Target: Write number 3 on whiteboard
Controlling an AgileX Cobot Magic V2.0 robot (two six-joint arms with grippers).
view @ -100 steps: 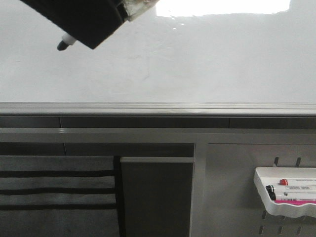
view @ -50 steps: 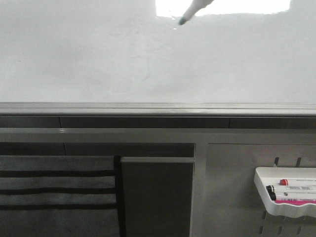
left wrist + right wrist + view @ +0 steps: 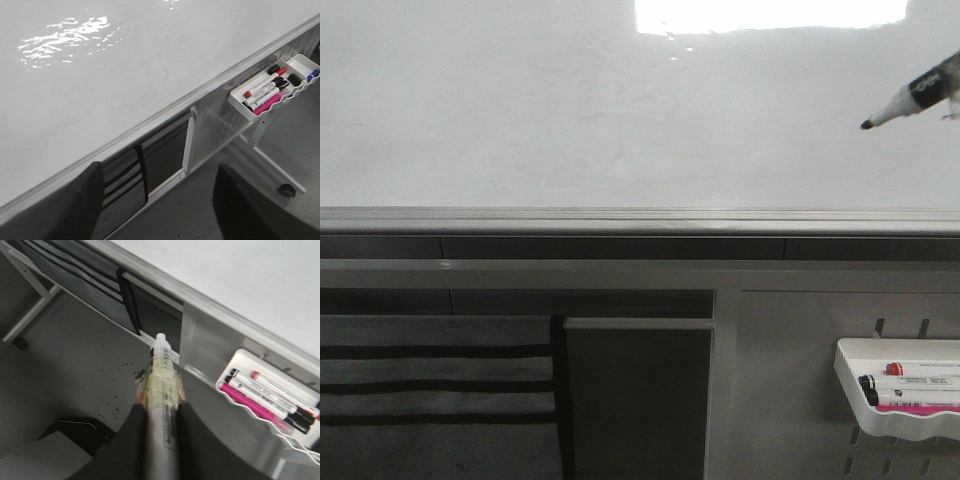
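Observation:
The whiteboard (image 3: 570, 110) is a glossy white-grey surface with faint smudges, and no number 3 or other marker line shows on it. A black-tipped marker (image 3: 908, 101) reaches in from the right edge of the front view, its tip over the board's right side; whether it touches the board I cannot tell. In the right wrist view my right gripper (image 3: 161, 407) is shut on this marker (image 3: 162, 375), which has tape round its barrel. My left gripper (image 3: 157, 167) is open and empty, off the board's front edge (image 3: 165, 112).
A bright glare patch (image 3: 770, 14) lies at the board's top. A grey metal rail (image 3: 640, 218) runs along the board's front edge. A white tray (image 3: 900, 388) with several markers hangs on the grey perforated panel at lower right, and also shows in the wrist views (image 3: 272, 90) (image 3: 272, 395).
The marker has swept from the board's upper left, past the top middle, to the right edge and lower down. The black gripper body has left the front view.

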